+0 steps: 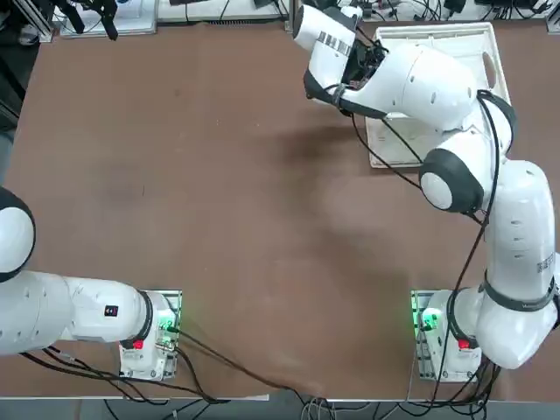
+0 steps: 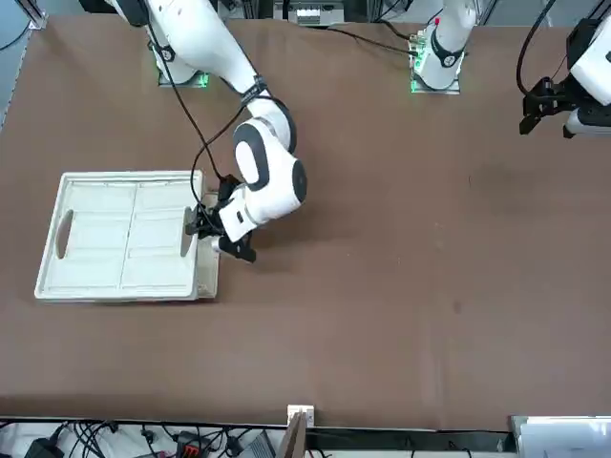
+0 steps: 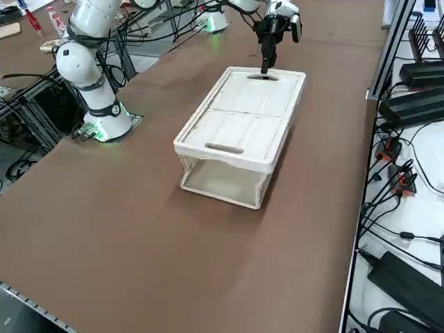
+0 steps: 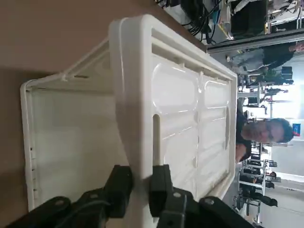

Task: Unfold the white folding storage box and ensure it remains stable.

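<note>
The white folding storage box stands at the far right of the brown table, its thick rim raised above the base with see-through walls showing underneath. It also shows in the top view and the front view. My right gripper is shut on the rim of the short end next to an oval handle hole, one finger outside the rim and the other inside it. The gripper comes down onto the box's far end in the side view, and sits at its end in the front view.
My right arm's base with a green light stands at the near table edge. Cables and black devices lie beyond the table's right edge. A person stands in the room behind the box.
</note>
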You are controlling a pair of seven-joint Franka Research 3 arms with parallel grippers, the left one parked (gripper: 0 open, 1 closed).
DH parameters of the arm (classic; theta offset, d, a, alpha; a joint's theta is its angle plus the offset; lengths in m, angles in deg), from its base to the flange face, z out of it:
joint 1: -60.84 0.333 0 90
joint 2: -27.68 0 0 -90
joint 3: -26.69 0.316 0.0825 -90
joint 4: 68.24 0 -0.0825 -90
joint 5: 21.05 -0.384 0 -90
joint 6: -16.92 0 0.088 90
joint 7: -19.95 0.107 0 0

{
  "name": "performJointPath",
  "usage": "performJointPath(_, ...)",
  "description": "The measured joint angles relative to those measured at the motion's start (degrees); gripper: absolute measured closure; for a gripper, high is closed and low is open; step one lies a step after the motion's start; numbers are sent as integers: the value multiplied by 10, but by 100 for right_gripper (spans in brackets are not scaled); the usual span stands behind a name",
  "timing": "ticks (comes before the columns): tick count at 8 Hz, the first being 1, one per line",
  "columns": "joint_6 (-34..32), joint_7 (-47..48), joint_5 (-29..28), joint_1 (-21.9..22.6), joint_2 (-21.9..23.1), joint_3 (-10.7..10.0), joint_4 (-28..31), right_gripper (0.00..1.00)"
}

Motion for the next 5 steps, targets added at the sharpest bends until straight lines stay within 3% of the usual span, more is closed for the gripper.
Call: performJointPath(5,-11,-1,27,10,-7,0,3,76)
